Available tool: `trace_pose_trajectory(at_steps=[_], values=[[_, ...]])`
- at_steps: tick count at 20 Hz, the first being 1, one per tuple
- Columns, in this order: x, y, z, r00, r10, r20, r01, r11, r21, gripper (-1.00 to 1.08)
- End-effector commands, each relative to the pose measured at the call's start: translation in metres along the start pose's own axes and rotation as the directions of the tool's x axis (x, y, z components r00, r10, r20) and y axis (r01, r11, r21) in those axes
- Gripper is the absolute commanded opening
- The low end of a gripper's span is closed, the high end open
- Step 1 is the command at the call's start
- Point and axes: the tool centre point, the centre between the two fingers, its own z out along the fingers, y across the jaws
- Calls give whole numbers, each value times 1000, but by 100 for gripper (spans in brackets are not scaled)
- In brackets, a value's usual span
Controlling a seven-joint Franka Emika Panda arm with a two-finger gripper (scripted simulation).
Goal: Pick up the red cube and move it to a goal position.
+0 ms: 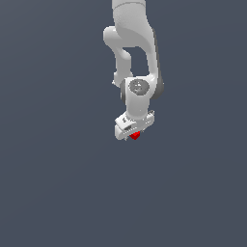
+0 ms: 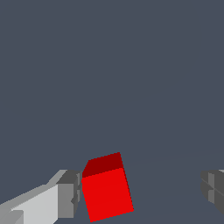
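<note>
The red cube [image 1: 135, 136] is tiny and bright red, and peeks out under the white gripper [image 1: 133, 131] in the exterior view. In the wrist view the cube [image 2: 107, 192] lies tilted between the two grey fingers, close against one finger pad [image 2: 70, 194] and well apart from the other pad [image 2: 212, 190]. The gripper [image 2: 142, 194] is open, with its jaws spread wide around the cube. Whether the near pad touches the cube cannot be told. The hand hides most of the cube in the exterior view.
The white arm [image 1: 135, 43] comes down from the top of the exterior view. A plain dark grey surface [image 1: 58, 183] lies all around. No goal marker shows in either view.
</note>
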Motion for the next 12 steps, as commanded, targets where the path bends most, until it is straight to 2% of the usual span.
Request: trace_pose_trajectory(at_steps=[1,7,12], values=[[-7,-9,15,997,-75,2,75,997,0,100],[-21,-21,41,980,-200,9,200,980,0,100],[-27,-25,51,968,-250,12,250,968,-1,100]])
